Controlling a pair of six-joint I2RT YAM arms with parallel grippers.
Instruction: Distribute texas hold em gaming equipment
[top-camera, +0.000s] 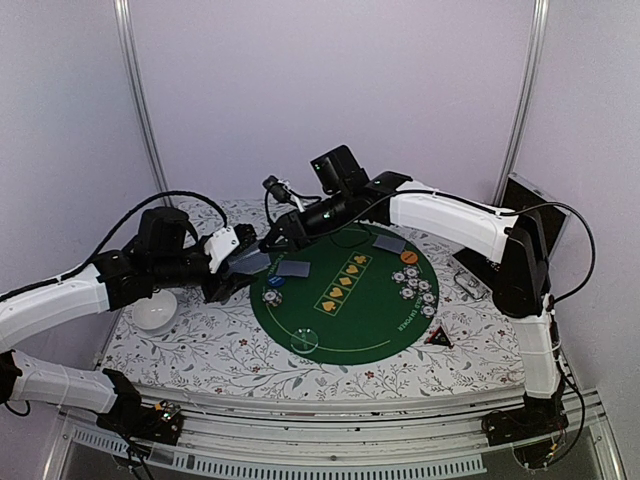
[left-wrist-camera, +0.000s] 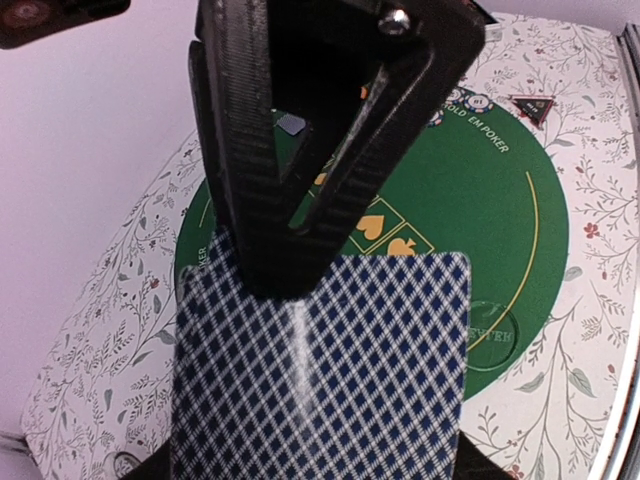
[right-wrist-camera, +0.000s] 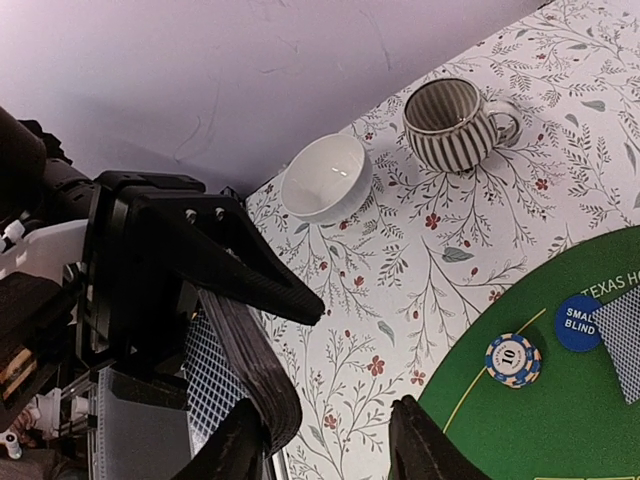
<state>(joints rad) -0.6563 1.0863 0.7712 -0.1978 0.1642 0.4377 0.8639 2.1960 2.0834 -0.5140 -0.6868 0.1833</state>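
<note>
walls (top-camera: 300, 90): plain lilac | posts (top-camera: 143, 100): metal | table (top-camera: 200, 350): floral cloth | light: even

The top camera hung high behind the desk (top-camera: 200, 345) at 6 o'clock, facing 12 o'clock and downward, far enough back to take in the whole green mat (top-camera: 370, 320). The left wrist camera sat tight against a card (left-wrist-camera: 320, 380), facing 3 o'clock across that mat. The right wrist camera faced 9 o'clock and showed both.

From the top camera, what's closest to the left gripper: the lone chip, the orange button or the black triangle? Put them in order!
From the left gripper:
1. Lone chip, just beside it, on the mat, left side.
2. Orange button, mat's far right side.
3. Black triangle, just past the mat's right edge.
</note>
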